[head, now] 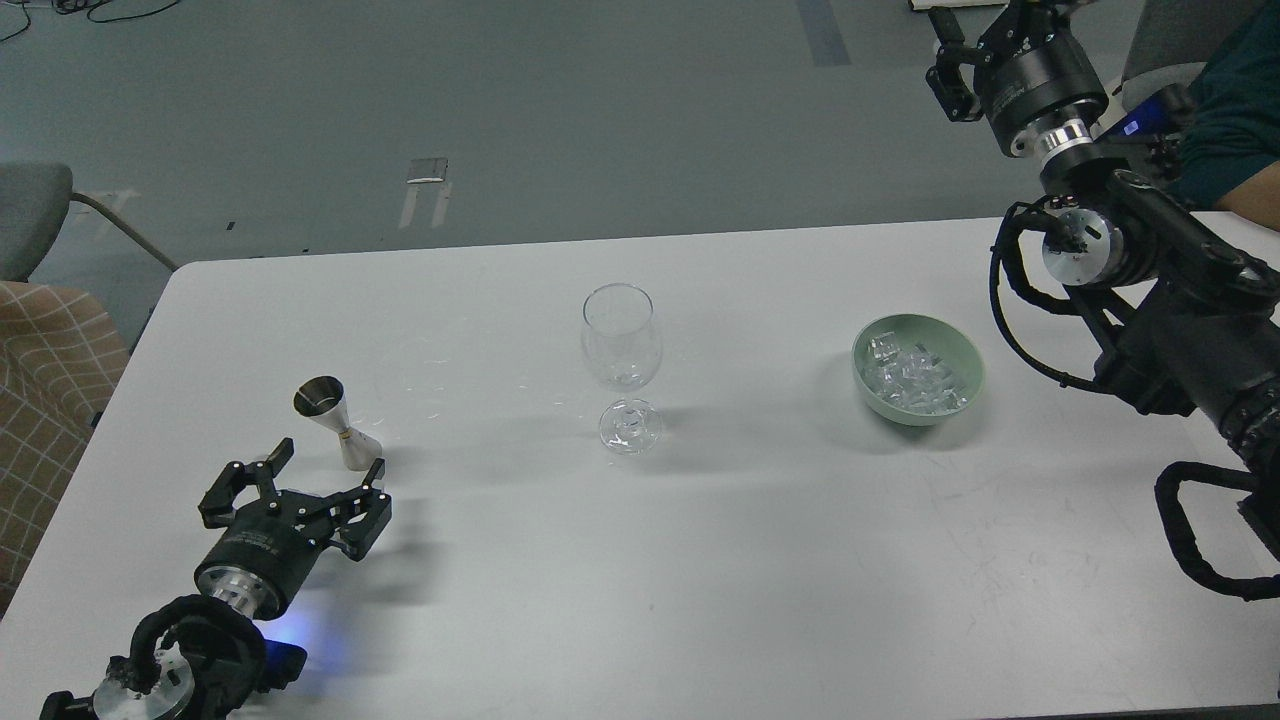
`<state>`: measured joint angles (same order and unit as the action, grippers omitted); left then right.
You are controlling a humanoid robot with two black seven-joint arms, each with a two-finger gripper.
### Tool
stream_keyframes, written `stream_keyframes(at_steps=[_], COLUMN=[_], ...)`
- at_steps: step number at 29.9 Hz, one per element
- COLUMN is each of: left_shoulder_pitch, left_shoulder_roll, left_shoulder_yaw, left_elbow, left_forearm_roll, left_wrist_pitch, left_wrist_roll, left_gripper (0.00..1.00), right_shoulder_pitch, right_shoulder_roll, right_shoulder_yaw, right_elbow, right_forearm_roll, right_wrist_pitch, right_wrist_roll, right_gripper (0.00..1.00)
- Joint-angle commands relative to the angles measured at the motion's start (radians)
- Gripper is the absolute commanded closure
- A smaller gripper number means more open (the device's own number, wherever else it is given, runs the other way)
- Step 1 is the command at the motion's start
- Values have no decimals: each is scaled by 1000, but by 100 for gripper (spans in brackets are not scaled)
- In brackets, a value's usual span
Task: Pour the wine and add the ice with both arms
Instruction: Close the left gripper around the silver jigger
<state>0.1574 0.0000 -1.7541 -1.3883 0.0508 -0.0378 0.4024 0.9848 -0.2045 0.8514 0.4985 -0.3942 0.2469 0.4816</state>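
Steel jigger (pixel 336 424) stands just beyond your spread left gripper (pixel 327 468) near the table's (pixel 700 560) left edge; one glass (pixel 621 365), one ice (pixel 912 376) bowl (pixel 960 345); right gripper is open and empty.

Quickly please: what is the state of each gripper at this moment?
Left gripper: open, holding nothing, just in front of the metal measuring cup.
Right gripper: raised beyond the table's far edge; open, holding nothing.

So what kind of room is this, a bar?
Probably a lab or workshop, not a bar: a plain white table on bare grey floor, loose cables lying about, and a taped floor marker.
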Motion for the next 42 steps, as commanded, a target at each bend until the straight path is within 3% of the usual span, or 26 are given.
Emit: stream_keyframes(at_steps=[1,21,26,35,42], left_shoulder_pitch=[-38,-183,-197,-194,-194], left_shoulder_roll=[0,0,3,3,2], left_shoulder_yaw=[-4,-1,4,7,5], left_elbow=[38,199,209,210,215], left_forearm_roll=[0,1,1,9,21], left_wrist_pitch=[-1,-4,-1,-5,-8], left_wrist_roll=[0,-57,-62,-82,-106], left_gripper=[2,5,25,49,58], right_shoulder_pitch=[0,-5,-6,-6,-8], right_shoulder_roll=[0,-9,-15,-15,-16], right_shoulder_yaw=[0,-2,-2,-2,-2], right_elbow=[0,-1,-1,-1,-1], right_forearm_roll=[0,0,-2,0,-2], right_wrist_pitch=[0,0,0,0,0], right_wrist_roll=[2,0,0,2,2], right_gripper=[0,0,0,0,0])
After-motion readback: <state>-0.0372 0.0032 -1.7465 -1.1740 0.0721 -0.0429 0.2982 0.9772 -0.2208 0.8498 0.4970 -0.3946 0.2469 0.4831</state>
